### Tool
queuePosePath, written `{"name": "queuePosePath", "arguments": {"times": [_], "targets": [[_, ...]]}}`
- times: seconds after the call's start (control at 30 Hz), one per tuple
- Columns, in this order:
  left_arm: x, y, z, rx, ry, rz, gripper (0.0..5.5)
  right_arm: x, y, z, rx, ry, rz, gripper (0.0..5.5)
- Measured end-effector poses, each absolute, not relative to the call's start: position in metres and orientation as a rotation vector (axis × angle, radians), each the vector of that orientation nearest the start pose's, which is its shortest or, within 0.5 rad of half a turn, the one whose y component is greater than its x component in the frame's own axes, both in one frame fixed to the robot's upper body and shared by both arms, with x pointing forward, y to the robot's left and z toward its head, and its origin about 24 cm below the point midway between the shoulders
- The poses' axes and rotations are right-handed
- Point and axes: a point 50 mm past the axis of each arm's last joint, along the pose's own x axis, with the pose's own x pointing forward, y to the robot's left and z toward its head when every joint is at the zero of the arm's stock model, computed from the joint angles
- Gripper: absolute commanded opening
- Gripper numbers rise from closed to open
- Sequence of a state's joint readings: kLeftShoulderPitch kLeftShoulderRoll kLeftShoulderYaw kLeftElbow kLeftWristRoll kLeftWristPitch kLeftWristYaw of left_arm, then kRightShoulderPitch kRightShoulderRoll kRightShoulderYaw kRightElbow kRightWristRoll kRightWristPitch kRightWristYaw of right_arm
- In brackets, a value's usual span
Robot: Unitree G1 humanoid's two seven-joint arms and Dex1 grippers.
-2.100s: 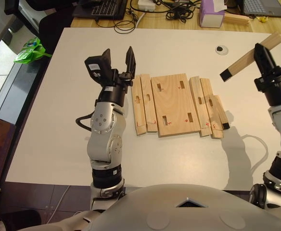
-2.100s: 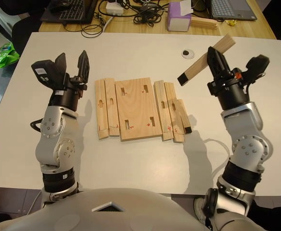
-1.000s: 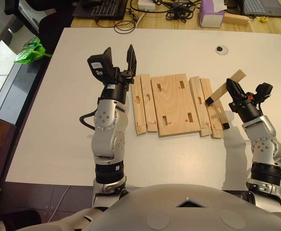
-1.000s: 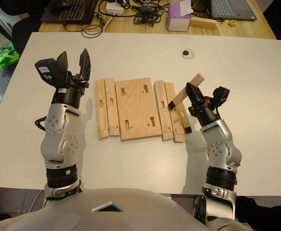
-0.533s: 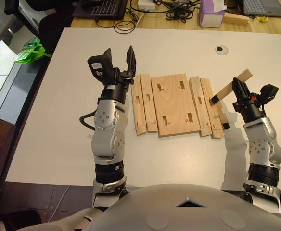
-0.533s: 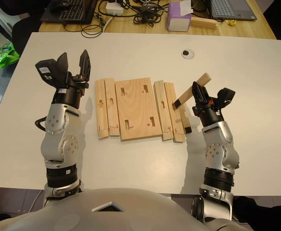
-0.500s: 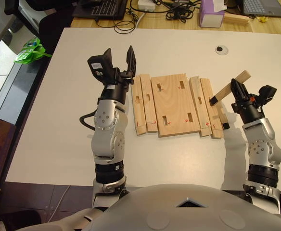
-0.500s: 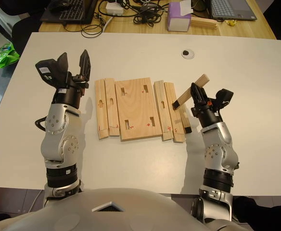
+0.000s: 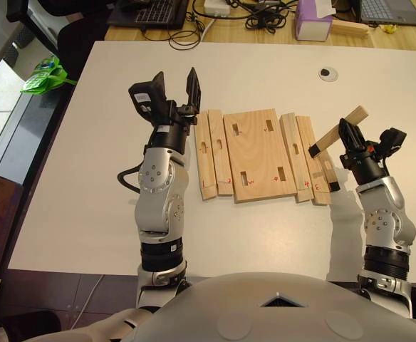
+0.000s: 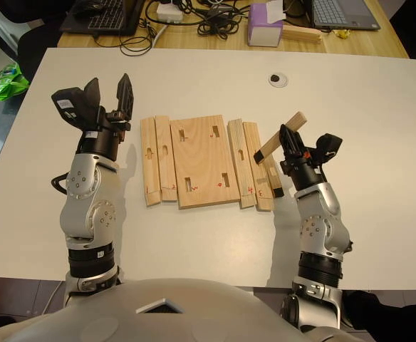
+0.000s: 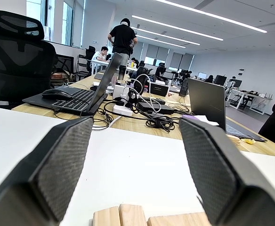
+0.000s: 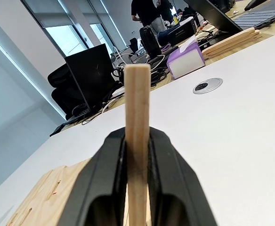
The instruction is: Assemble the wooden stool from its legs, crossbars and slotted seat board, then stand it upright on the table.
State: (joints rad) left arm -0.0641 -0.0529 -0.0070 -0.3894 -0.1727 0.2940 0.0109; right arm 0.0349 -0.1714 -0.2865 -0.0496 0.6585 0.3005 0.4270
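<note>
The slotted seat board lies flat mid-table. Two slotted wooden pieces lie side by side against its left edge, and several more lie along its right edge. My right gripper is shut on a wooden bar with a black end, holding it tilted just above the right-hand pieces; the right wrist view shows the bar upright between the fingers. My left gripper stands open, raised just left of the left-hand pieces, nothing between its pads.
A round cable grommet sits in the table at the back right. Behind the far edge are a purple tissue box, spare wood strips, cables and laptops. A green object hangs off the left edge.
My right arm has come straight down with the bar, to just above the right-hand pieces. The left arm has barely moved.
</note>
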Motion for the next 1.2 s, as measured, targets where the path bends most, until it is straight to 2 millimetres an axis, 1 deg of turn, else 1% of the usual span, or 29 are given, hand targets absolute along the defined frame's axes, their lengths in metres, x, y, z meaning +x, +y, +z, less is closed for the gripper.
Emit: {"name": "queuePosePath", "arguments": {"times": [0.33, 0.53, 0.67, 0.77, 0.87, 1.07, 1.2], "targets": [[0.255, 0.132, 0.119, -0.216, -0.155, -0.075, 3.36, 0.24, -0.223, 0.045, 0.473, 0.036, 0.191, 0.4], [0.255, 0.131, 0.119, -0.216, -0.154, -0.078, 3.36, 0.24, -0.222, 0.044, 0.465, 0.043, 0.2, 0.4], [0.255, 0.131, 0.119, -0.216, -0.154, -0.077, 3.36, 0.246, -0.226, 0.044, 0.448, 0.075, 0.263, 0.4], [0.255, 0.131, 0.119, -0.216, -0.153, -0.076, 3.36, 0.252, -0.23, 0.047, 0.403, 0.085, 0.307, 0.4], [0.255, 0.13, 0.119, -0.216, -0.151, -0.076, 3.36, 0.254, -0.233, 0.049, 0.365, 0.09, 0.328, 0.4], [0.255, 0.13, 0.117, -0.216, -0.147, -0.075, 3.36, 0.252, -0.233, 0.051, 0.387, 0.081, 0.328, 0.4], [0.255, 0.13, 0.117, -0.216, -0.146, -0.074, 3.36, 0.255, -0.233, 0.056, 0.408, 0.067, 0.331, 0.4]]}}
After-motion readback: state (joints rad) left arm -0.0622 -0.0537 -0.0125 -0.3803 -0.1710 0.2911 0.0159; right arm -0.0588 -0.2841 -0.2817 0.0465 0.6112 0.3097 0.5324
